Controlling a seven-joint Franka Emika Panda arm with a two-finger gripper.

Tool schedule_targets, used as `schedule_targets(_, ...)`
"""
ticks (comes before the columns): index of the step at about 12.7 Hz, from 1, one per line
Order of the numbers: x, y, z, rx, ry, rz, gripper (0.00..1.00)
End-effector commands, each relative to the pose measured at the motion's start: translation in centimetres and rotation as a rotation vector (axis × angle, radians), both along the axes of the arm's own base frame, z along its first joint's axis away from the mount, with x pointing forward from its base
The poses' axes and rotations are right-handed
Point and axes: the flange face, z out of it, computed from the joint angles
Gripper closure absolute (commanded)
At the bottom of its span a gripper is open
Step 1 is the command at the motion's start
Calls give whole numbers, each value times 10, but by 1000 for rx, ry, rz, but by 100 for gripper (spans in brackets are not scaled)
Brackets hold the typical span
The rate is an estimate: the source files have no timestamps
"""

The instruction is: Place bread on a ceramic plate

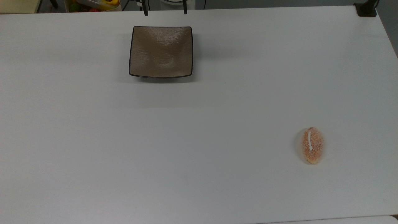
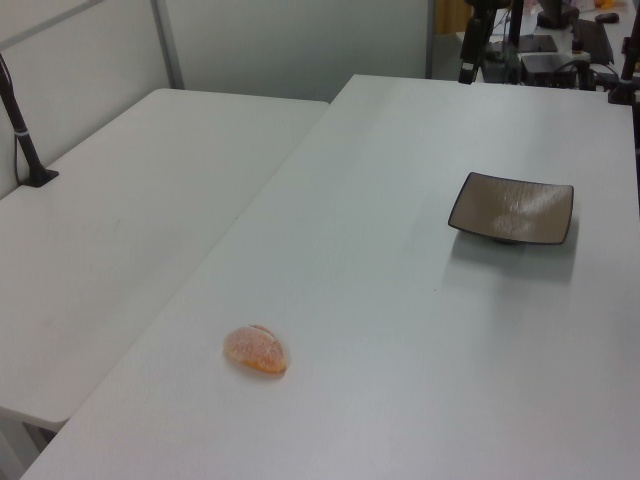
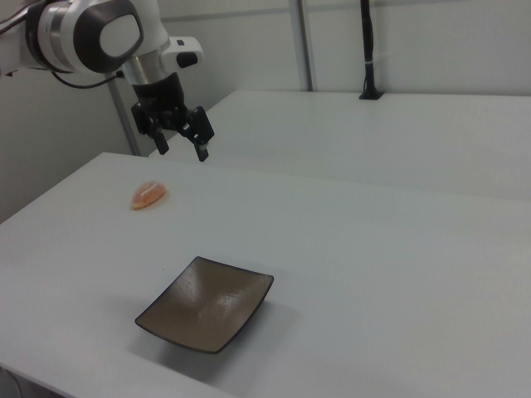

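Note:
The bread [image 1: 312, 145] is a small oval orange-pink bun with a white stripe, lying on the white table in the top view's lower right. It lies near the table's edge as the bread [image 2: 256, 350] in the left view and as the bread [image 3: 148, 195] in the right view. The ceramic plate [image 1: 161, 51] is square, taupe-brown with a dark rim, and nothing lies on it; it is also seen as the plate [image 2: 512, 208] and the plate [image 3: 207, 303]. My gripper [image 3: 182, 148] hangs open in the air above and to the right of the bread in the right view, holding nothing.
The white table [image 1: 199, 118] carries both things. A second white table [image 2: 110, 230] adjoins it beyond the bread. A black post [image 2: 22, 130] stands on that second table. Dark stands and cables [image 2: 500, 50] crowd the table's end beyond the plate.

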Motion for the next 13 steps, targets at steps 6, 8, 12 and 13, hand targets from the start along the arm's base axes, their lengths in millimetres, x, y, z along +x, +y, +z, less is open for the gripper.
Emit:
schedule_targets(6, -1, 1, 0, 19, -19, 12, 0)
schedule_targets(8, -1, 3, 1, 19, -19, 17, 0)
schedule_targets(12, 3, 4, -9, 17, 0, 17, 0)
schedule_targets(13, 4, 8, -10, 18, 1, 21, 0)
